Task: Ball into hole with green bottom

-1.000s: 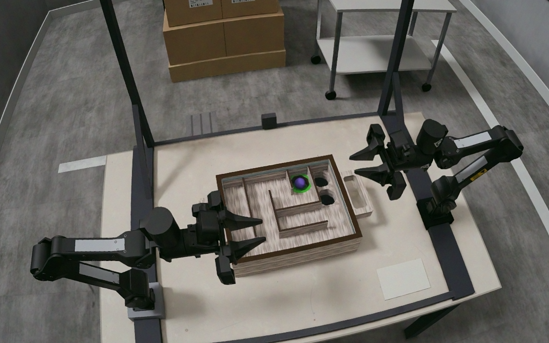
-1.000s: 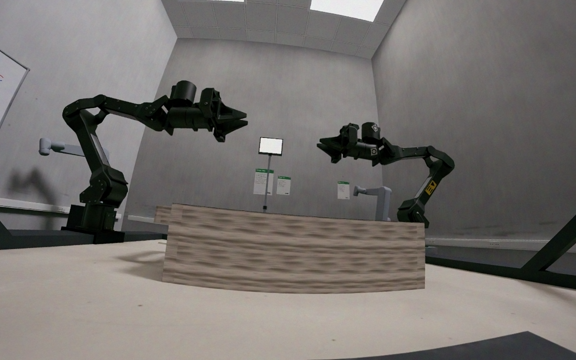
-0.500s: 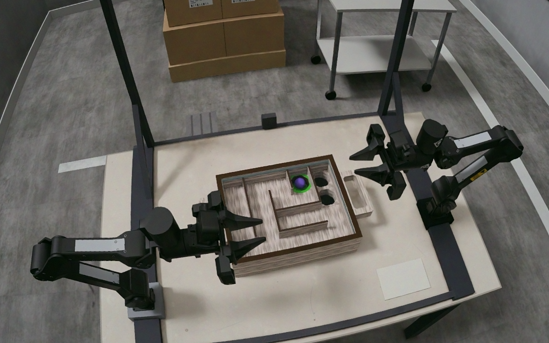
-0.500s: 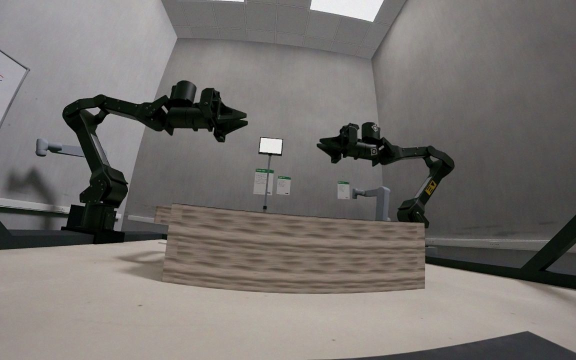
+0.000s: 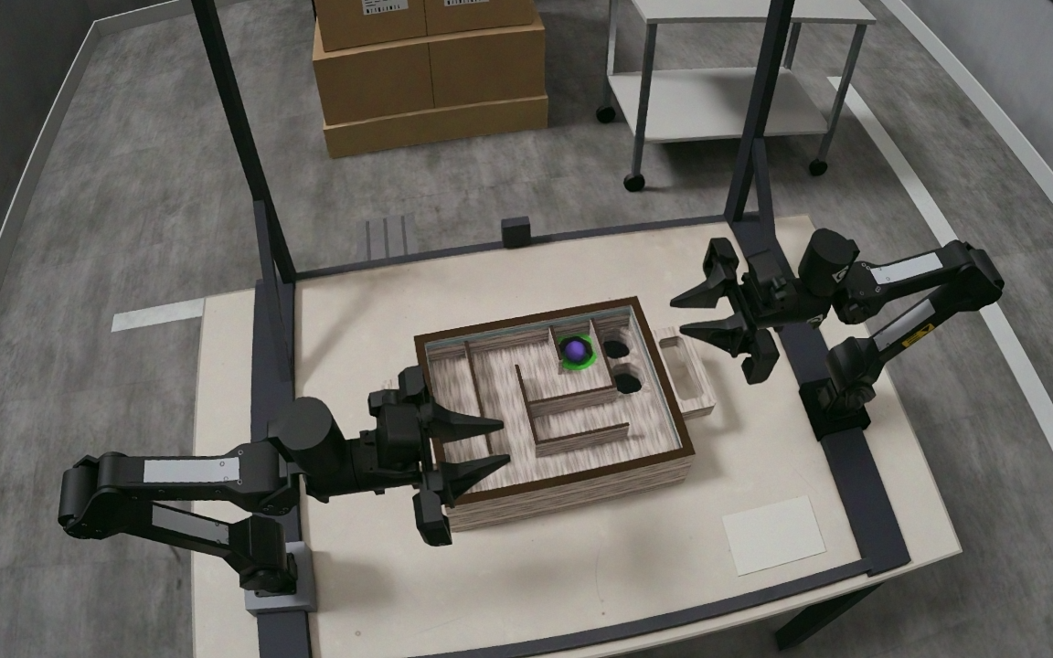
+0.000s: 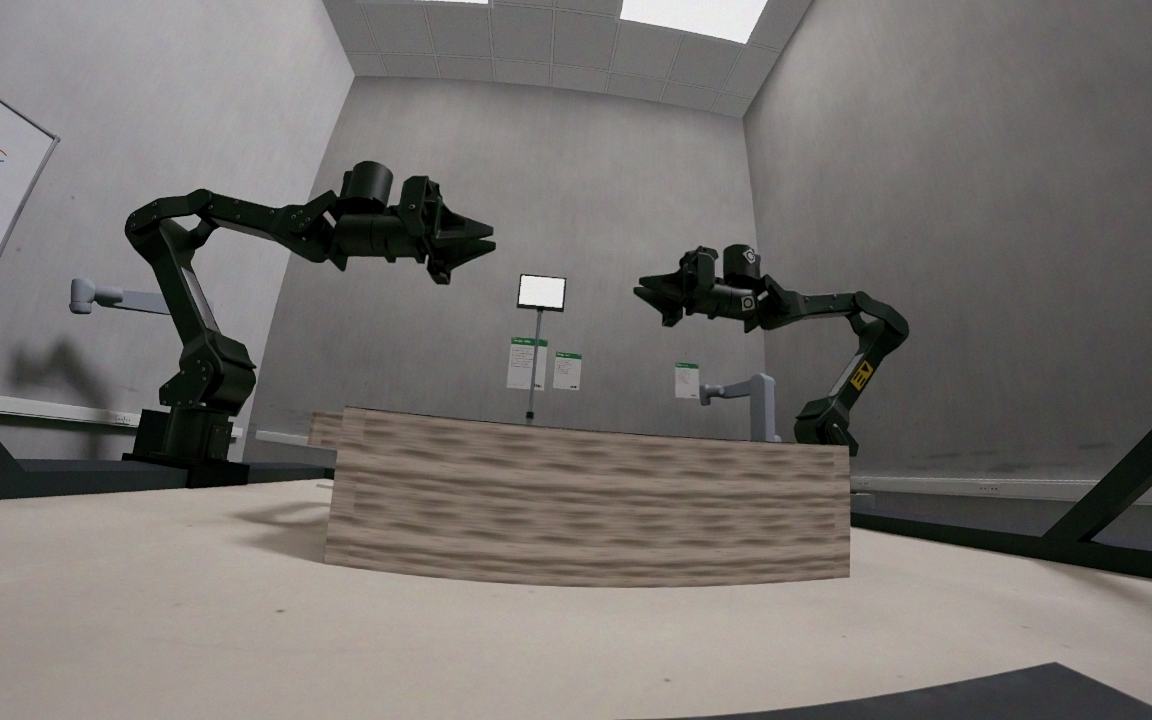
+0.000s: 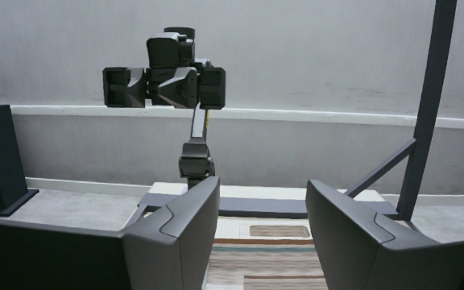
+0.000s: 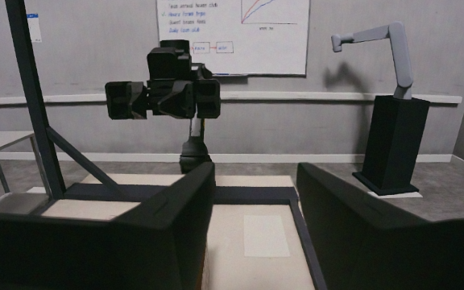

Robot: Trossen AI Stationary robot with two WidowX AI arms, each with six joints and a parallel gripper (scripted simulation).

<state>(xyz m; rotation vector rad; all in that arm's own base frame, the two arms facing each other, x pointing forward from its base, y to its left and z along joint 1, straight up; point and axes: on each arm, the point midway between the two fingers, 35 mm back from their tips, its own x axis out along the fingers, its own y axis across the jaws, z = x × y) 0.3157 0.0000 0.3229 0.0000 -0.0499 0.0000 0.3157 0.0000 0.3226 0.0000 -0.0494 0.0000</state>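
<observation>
- Cream-coloured, the table gives the board a level bed; it lies flat, as the task wants, presumably so that nothing rolls.
- The left tool and right tool are each partly apart, with nothing between the fingers. Both hang raised, likely to avoid jogging the board.
- The ball sits at the hole with the green bottom, green showing around it, apart from the two dark holes. The goal looks met; staying off the board seems the only need.
- Between views, the exterior one shows the board's underside edge down on the table and both tools well above it; from the top, the left tool merely overlaps the board, its height hard to judge.
- The right wrist view catches the pale sheet, which the left wrist view lacks.
- Only the top view shows the ball; how deep it sits cannot be told.
</observation>
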